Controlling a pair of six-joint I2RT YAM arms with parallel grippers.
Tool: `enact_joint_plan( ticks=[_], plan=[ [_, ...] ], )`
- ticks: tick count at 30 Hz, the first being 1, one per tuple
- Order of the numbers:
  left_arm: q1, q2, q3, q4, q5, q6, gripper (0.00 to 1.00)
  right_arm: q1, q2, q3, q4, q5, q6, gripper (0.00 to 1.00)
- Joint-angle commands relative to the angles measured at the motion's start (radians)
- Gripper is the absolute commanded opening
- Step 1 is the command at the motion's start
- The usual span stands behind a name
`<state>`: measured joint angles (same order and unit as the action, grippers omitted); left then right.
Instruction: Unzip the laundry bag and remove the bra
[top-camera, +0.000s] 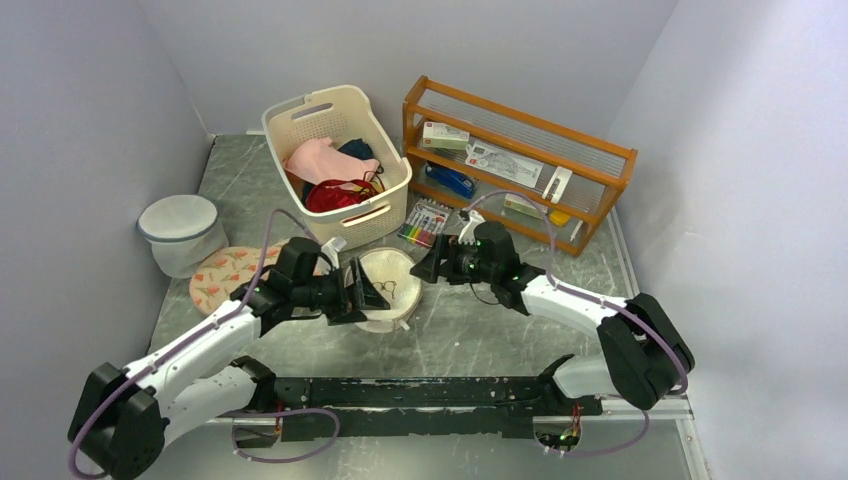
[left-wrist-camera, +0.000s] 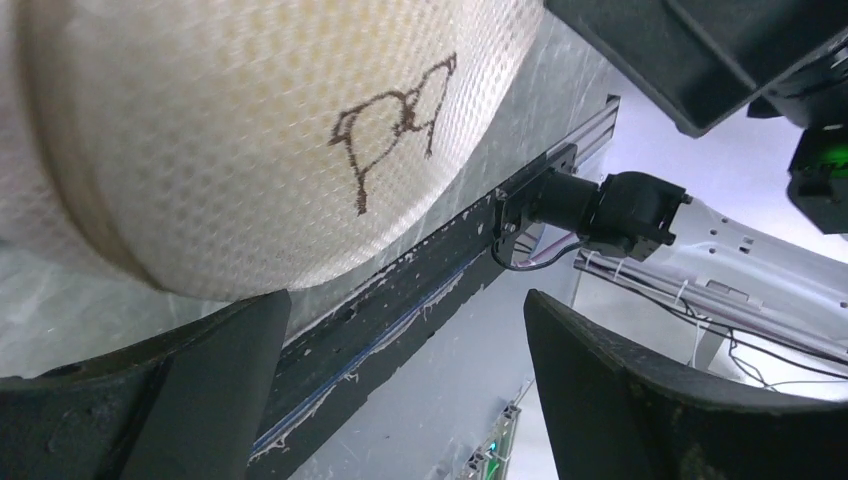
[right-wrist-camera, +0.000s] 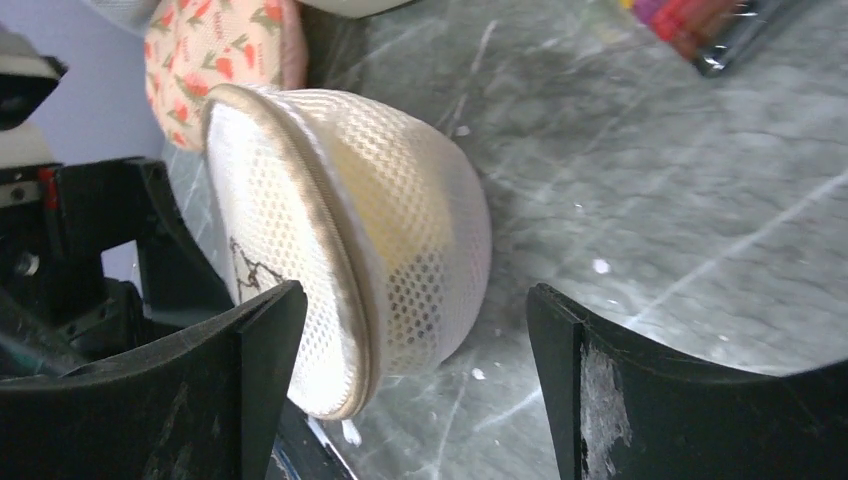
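Observation:
The laundry bag (top-camera: 386, 288) is a small round cream mesh drum with a black bra outline on its flat top, lying on the table between the two arms. It fills the upper left of the left wrist view (left-wrist-camera: 260, 140) and shows in the right wrist view (right-wrist-camera: 340, 260). My left gripper (top-camera: 355, 290) is open, over the left part of the bag's top. My right gripper (top-camera: 425, 266) is open, just right of the bag, not touching it. The bag looks zipped. The bra is hidden.
A cream laundry basket (top-camera: 340, 160) with clothes stands behind the bag. A white mesh bag with a grey-blue rim (top-camera: 182, 232) and a floral pad (top-camera: 225, 275) lie at the left. A wooden rack (top-camera: 515, 160) and coloured pens (top-camera: 424, 224) are at the back right.

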<state>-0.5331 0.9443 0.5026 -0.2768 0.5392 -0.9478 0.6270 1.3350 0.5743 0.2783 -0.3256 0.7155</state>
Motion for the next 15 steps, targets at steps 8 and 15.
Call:
enact_joint_plan(
  ticks=[8,15],
  plan=[
    [-0.122,0.101,0.107,0.086,-0.077,0.051,0.99,-0.119,-0.104,0.032,-0.187,-0.053,-0.14,0.83],
    [-0.121,0.117,0.144,0.063,-0.13,0.082,0.99,-0.118,-0.107,0.006,-0.157,-0.187,-0.14,0.85]
  ],
)
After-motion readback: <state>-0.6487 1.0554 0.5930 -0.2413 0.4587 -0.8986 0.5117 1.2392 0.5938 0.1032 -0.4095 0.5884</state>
